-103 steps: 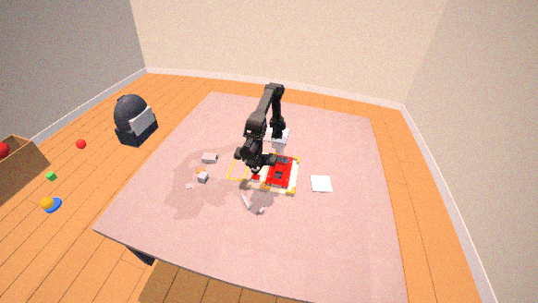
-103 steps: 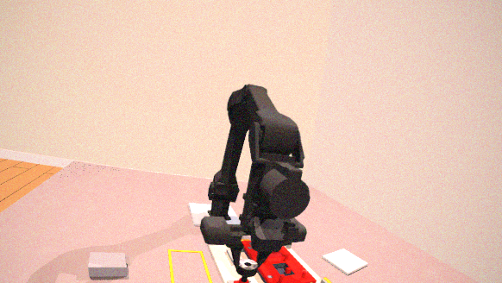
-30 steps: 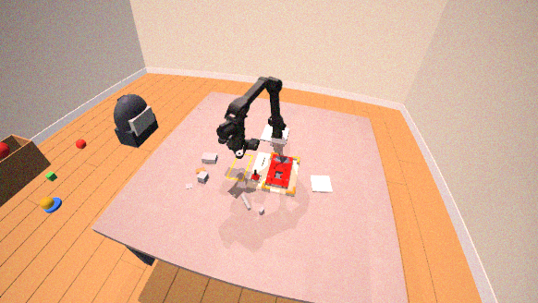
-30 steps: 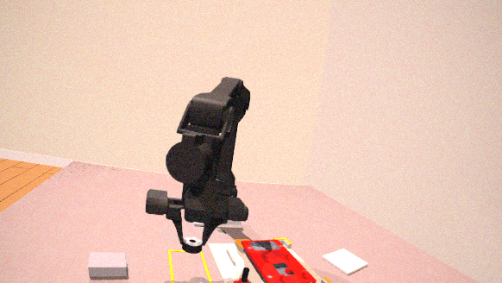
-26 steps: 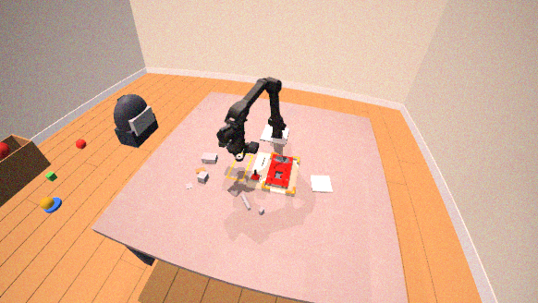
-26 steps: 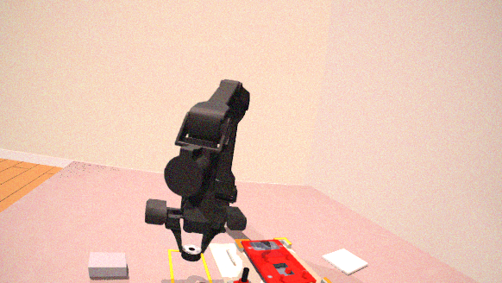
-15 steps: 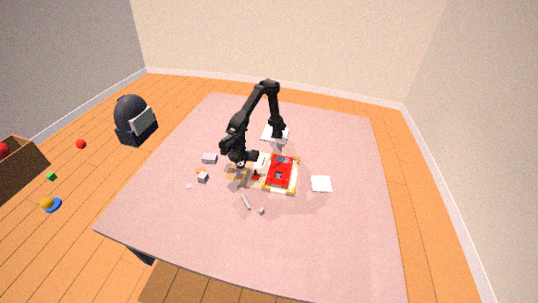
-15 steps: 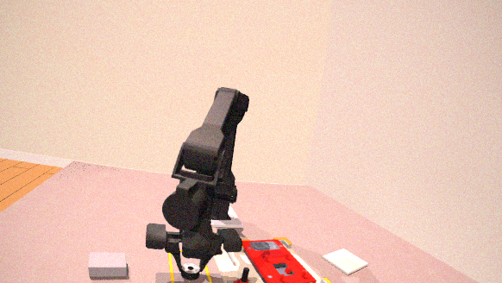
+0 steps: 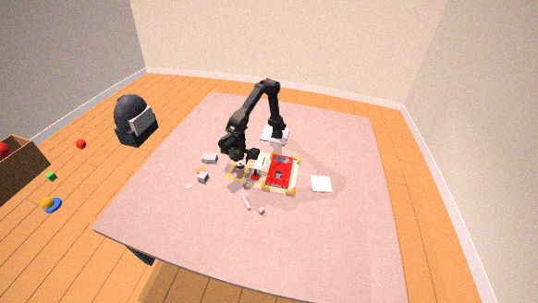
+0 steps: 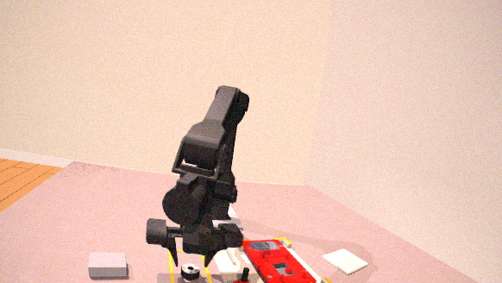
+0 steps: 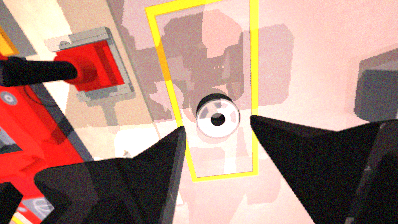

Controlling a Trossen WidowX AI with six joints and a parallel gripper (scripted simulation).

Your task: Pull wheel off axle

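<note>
The wheel (image 9: pixel 239 164) (image 10: pixel 190 275) (image 11: pixel 227 125), black with a white face, lies face up inside the yellow outline of the marked area (image 9: pixel 233 178) (image 10: pixel 172 272) (image 11: pixel 255 60) and looks to rest on the table. My gripper (image 10: pixel 191 265) (image 11: pixel 217 125) is open, one fingertip on each side of the wheel. The wrist view shows a gap between the wheel and each finger. The black upright axle (image 9: pixel 255 172) (image 10: pixel 245 274) (image 11: pixel 45 69) stands bare on its red base beside the area. The exact height of the fingertips above the table is hard to tell.
The red board (image 9: pixel 286 177) (image 10: pixel 259 259) lies beyond the axle. A grey block (image 9: pixel 210 158) (image 10: pixel 108 267) (image 11: pixel 380 92) and a small grey cube (image 9: pixel 202 176) lie on the area's other side. A pale rod (image 9: pixel 245 201) lies in front; a white tile (image 9: pixel 321 184) (image 10: pixel 345 260) lies past the board.
</note>
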